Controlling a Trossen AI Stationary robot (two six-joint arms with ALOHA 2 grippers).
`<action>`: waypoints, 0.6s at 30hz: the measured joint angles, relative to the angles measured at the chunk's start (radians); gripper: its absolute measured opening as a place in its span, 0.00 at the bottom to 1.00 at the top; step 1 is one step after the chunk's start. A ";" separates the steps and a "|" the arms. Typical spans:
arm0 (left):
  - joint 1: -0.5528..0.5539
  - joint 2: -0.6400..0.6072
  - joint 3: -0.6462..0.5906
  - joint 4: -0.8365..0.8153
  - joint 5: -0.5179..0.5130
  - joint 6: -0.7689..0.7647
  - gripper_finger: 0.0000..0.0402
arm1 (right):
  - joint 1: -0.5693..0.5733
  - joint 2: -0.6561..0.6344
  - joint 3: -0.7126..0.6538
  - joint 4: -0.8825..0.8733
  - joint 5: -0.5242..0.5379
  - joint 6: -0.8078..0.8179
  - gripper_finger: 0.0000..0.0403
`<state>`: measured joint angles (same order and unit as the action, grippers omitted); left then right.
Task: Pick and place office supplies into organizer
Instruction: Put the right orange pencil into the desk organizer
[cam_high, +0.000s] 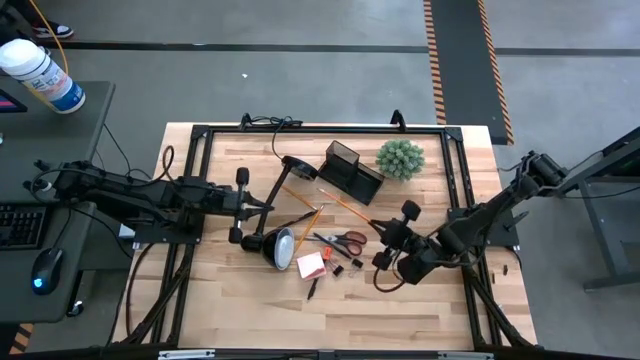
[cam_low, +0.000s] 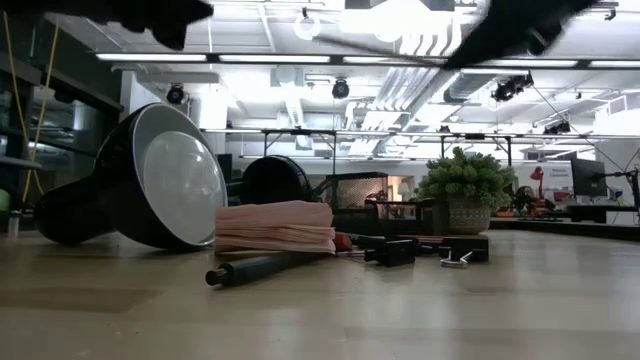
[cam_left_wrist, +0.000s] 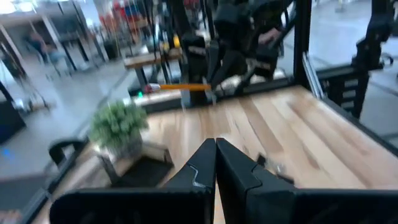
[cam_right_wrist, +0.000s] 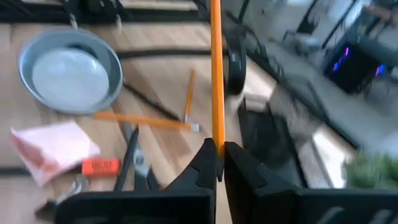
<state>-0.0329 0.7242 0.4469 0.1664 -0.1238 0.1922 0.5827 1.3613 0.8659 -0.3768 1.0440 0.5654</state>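
My right gripper (cam_right_wrist: 217, 152) is shut on a yellow-orange pencil (cam_right_wrist: 216, 74), raised above the table to the right of the orange-handled scissors (cam_high: 347, 240). The pencil (cam_high: 347, 205) slants toward the lamp's base, left of the dark organizer (cam_high: 350, 170) at the far middle. Two more pencils (cam_right_wrist: 146, 121) lie flat on the wood. A pink sticky-note pad (cam_high: 312, 264), a black pen (cam_high: 313, 288) and small binder clips (cam_high: 342, 268) lie near the lamp head (cam_high: 277, 245). My left gripper (cam_left_wrist: 216, 146) is shut and holds nothing. It hovers at the table's left, above the lamp's arm. My right gripper pinches the pencil near one end (cam_right_wrist: 217, 144) between its two fingertips. The pencil runs straight on from the fingers, in line with them. It is lifted clear of the table, and its free end (cam_high: 323, 190) points toward the lamp's base.
A black desk lamp lies on its side, its base (cam_high: 298, 167) left of the organizer and its cable trailing to the far edge. A green spiky plant (cam_high: 400, 158) stands right of the organizer. A black frame (cam_high: 200, 135) rims the table. Bare wood shows along the near edge.
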 joint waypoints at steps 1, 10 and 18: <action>0.000 0.000 0.000 0.024 0.000 0.016 0.00 | -0.007 0.000 0.014 0.027 0.001 -0.060 0.01; 0.000 0.000 0.000 0.220 0.000 0.065 0.00 | -0.072 -0.001 0.146 0.286 -0.038 -0.583 0.01; 0.000 0.017 0.001 0.325 0.075 0.028 0.00 | -0.168 0.007 0.159 0.416 -0.192 -0.749 0.01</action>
<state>-0.0326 0.7408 0.4477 0.4912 -0.0487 0.2199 0.4144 1.3682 1.0252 0.0397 0.8519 -0.1833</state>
